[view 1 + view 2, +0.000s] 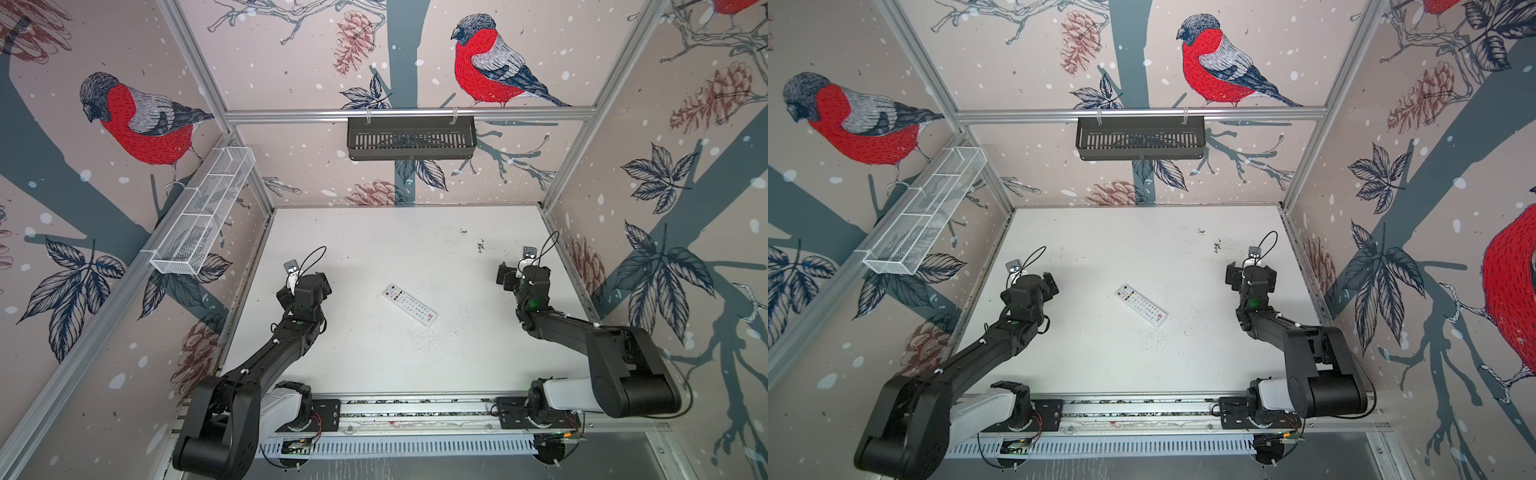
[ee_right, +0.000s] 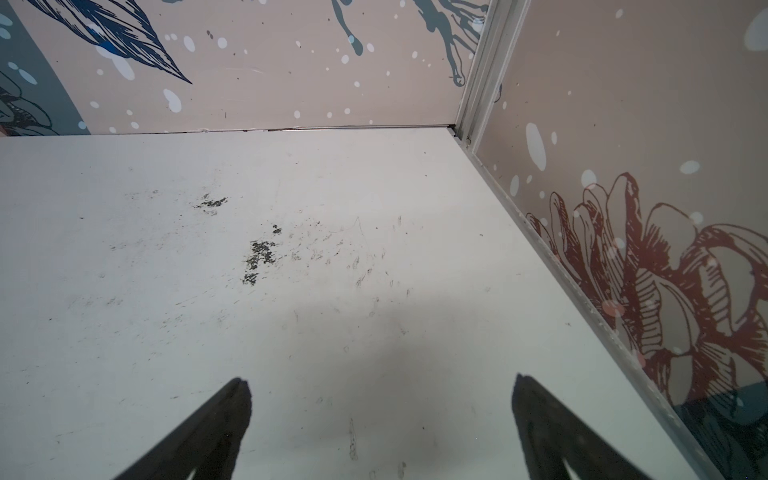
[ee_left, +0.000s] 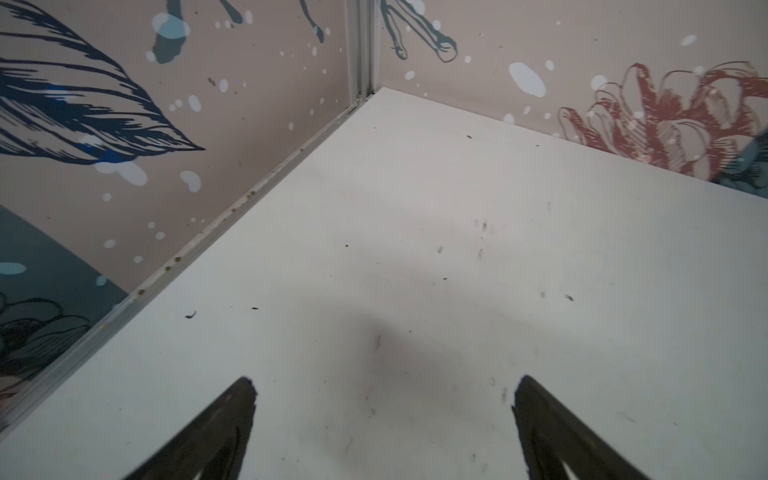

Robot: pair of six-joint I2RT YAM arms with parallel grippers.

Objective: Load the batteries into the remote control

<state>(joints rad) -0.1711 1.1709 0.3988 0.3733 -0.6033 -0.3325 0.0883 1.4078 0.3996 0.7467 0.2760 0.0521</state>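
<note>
- I saw the remote control (image 1: pixel 409 304) lying flat on the white worktop (image 1: pixel 374 249), buttons up, in both top views (image 1: pixel 1140 304).
- It sat on a slant, with the coloured-button end toward the back left and the red-logo end toward the front right.
- It lay roughly midway between the two arms, well apart from either hand.
- The left hand (image 3: pixel 382 386) hovered over bare worktop near the left wall, its fingers spread wide with nothing between them.
- The right hand (image 2: pixel 380 384) hung near the right wall, its fingers also spread wide and holding nothing.
- Dark scuff marks (image 2: pixel 259 253) showed on the worktop ahead of the right hand.
- A black basket (image 1: pixel 411 137) hung on the back rail, and a white wire basket (image 1: pixel 203 212) on the left one.
</note>
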